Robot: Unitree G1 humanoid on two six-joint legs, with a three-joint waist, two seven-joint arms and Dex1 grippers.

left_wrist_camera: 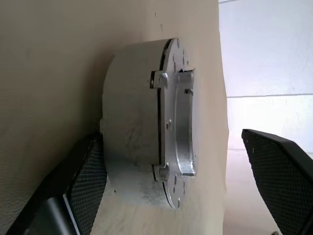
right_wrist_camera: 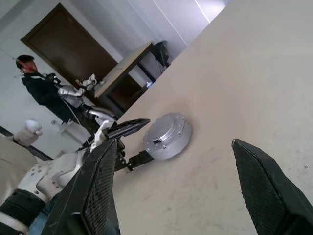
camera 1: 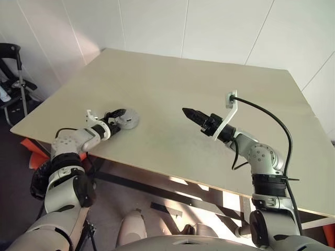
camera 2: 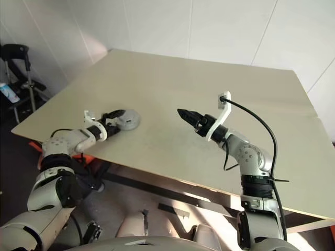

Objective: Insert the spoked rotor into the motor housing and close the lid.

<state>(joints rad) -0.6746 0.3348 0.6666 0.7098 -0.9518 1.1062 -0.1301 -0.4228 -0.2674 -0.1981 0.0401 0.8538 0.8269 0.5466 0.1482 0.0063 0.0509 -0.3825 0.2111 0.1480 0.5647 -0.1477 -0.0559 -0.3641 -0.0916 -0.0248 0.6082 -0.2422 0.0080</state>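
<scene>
The motor housing (camera 1: 127, 119) is a round grey body that lies on the table (camera 1: 172, 78) near its left front edge. The lid (left_wrist_camera: 177, 122), a grey disc with a raised bracket, sits flush on the housing (left_wrist_camera: 132, 117). The spoked rotor is hidden from view. My left gripper (camera 1: 117, 117) is open, with its two fingers either side of the housing; one finger (left_wrist_camera: 88, 183) is close to the housing's side and the other stands well apart. My right gripper (camera 1: 190, 114) hovers open and empty over the table's middle, pointing toward the housing (right_wrist_camera: 167, 136).
The table's front edge (camera 1: 157, 170) runs just under both arms. A dark folding chair stands off the table's left side. A person (right_wrist_camera: 36, 81) stands far off by another table and a dark door.
</scene>
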